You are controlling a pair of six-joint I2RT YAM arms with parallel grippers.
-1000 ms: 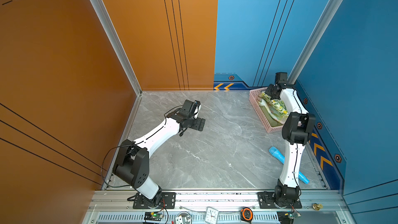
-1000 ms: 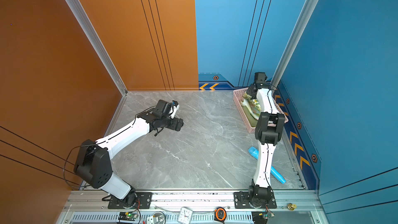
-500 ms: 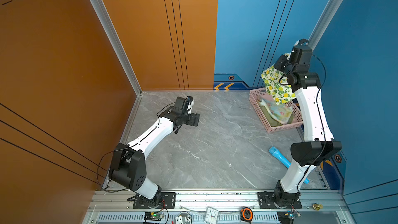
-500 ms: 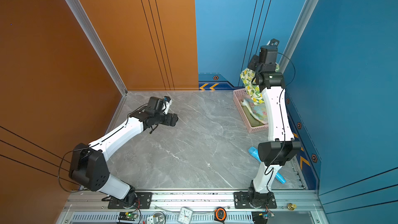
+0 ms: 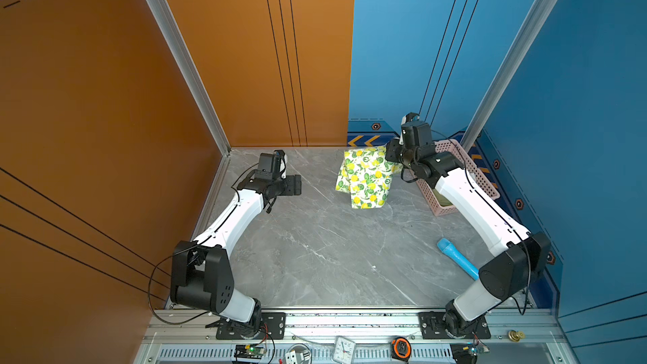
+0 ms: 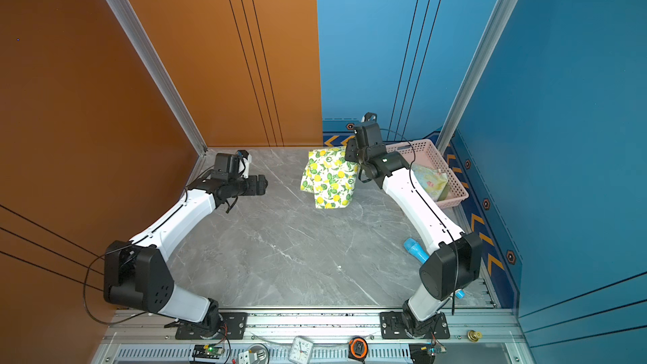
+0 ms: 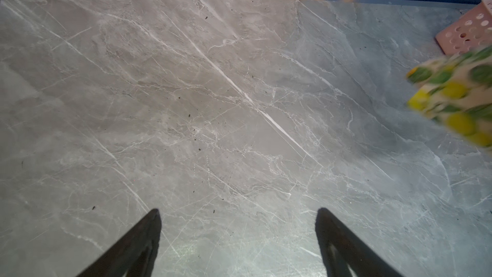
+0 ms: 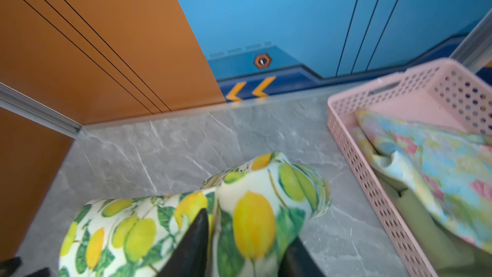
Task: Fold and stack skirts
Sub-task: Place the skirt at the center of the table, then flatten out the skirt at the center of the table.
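Observation:
The lemon-print skirt (image 5: 366, 178) (image 6: 329, 178) hangs bunched at the far middle of the table, its lower edge hanging above the marble. Its top still lies between the fingers of my right gripper (image 5: 392, 157) (image 8: 249, 225), whose jaws stand partly open around the cloth (image 8: 253, 209). The pastel flowered skirt (image 8: 439, 161) (image 6: 432, 180) lies in the pink basket (image 8: 354, 155) over the olive green skirt (image 8: 415, 222). My left gripper (image 5: 297, 184) (image 7: 238, 210) hovers open and empty over bare marble, well left of the lemon skirt (image 7: 458, 97).
The pink perforated basket (image 5: 479, 176) (image 6: 451, 176) stands at the far right against the blue wall. A light blue cylinder (image 5: 455, 257) (image 6: 415, 250) lies near the right arm's base. Orange and blue walls close in the grey marble table.
The right arm lifted the lemon skirt out of the basket, swung it left over the table, and its jaws have partly opened. The left arm drew back slightly to the left.

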